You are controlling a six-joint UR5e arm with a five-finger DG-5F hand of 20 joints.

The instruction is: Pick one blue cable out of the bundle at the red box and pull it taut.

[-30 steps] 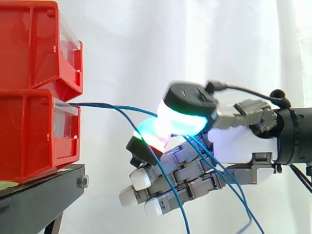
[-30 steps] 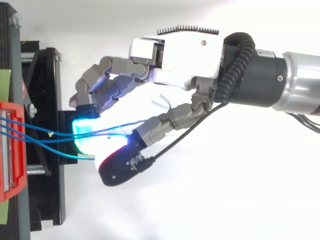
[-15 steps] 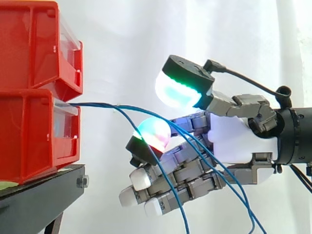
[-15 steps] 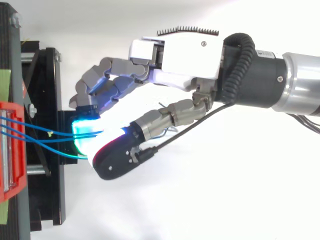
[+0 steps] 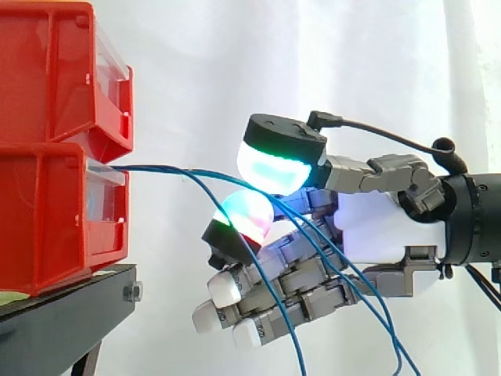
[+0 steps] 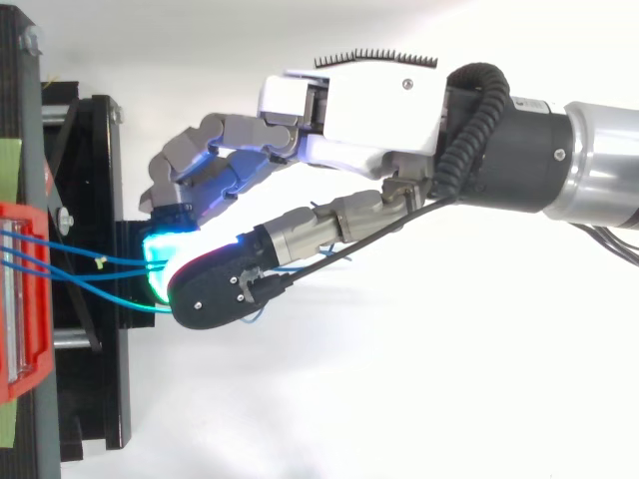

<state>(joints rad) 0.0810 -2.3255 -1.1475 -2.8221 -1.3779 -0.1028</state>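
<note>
Now that its thumb pad (image 5: 275, 163), lifted clear half a second ago, has swung toward the red box (image 5: 47, 219) at 9 o'clock, the robot hand (image 5: 376, 235) stands narrowly open, with the blue cables (image 5: 156, 168) running slack from the box between thumb pad and glowing fingertip (image 5: 246, 215), apparently unpinched, so regrasping remains.

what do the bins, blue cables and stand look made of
Bins: likely moulded plastic, glossy red, thin walls. Cables: probably plastic-sheathed wire, thin, smooth, bending in soft curves. Stand: looks like black painted metal, matte, with a bolt at its edge.
</note>
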